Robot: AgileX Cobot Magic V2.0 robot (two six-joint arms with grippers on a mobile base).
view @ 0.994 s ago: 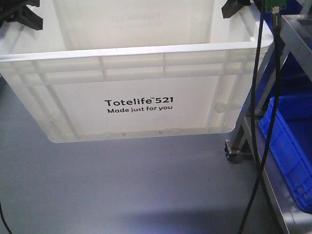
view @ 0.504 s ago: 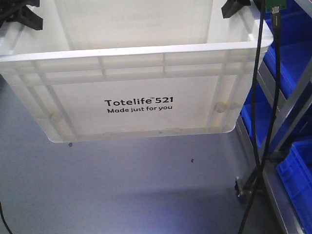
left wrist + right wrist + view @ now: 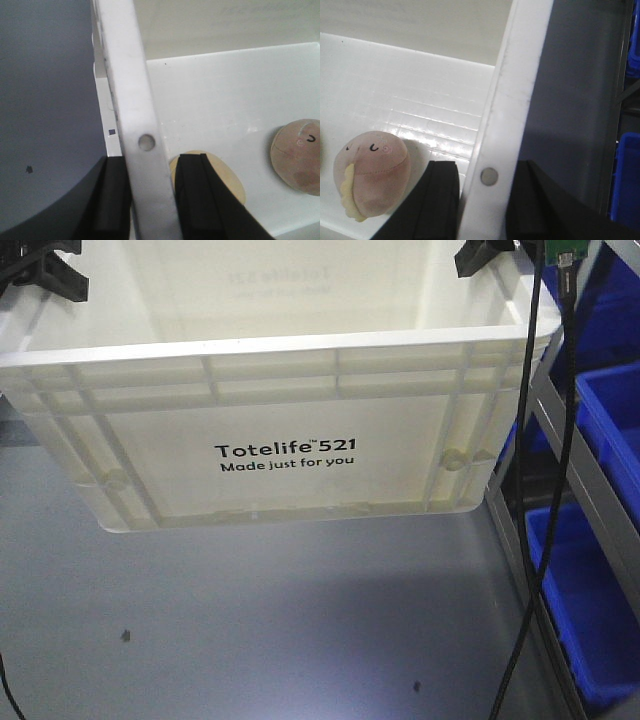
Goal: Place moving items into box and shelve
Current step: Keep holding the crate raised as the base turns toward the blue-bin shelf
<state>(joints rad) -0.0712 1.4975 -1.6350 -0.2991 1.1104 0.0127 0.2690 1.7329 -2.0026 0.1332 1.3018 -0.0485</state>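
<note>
Left gripper point(image 3: 150, 200) is clamped on the left rim of the white tote box point(image 3: 290, 450), one black finger outside the wall and one inside. Right gripper point(image 3: 482, 205) grips the opposite rim in the same way, its fingers pressed against either side of the white lip. In the front view both black grippers sit at the top corners of the frame, with the box hanging between them.

The box fills the upper half of that view and is printed "Totelife 521, Made just for you". Its base is clear of the grey floor point(image 3: 250, 640), where a soft shadow lies at lower centre.

Inside the box, a pink plush toy point(image 3: 370, 172) with a small stitched face rests on the bottom, near the right gripper's inner finger. A tan rounded item point(image 3: 227, 172) lies on the bottom too, partly hidden behind the left gripper's inner finger.

Along the right edge of the front view stands a metal rack point(image 3: 570, 440) holding blue bins point(image 3: 590, 620), and a black cable point(image 3: 545, 490) hangs down in front of it.
</note>
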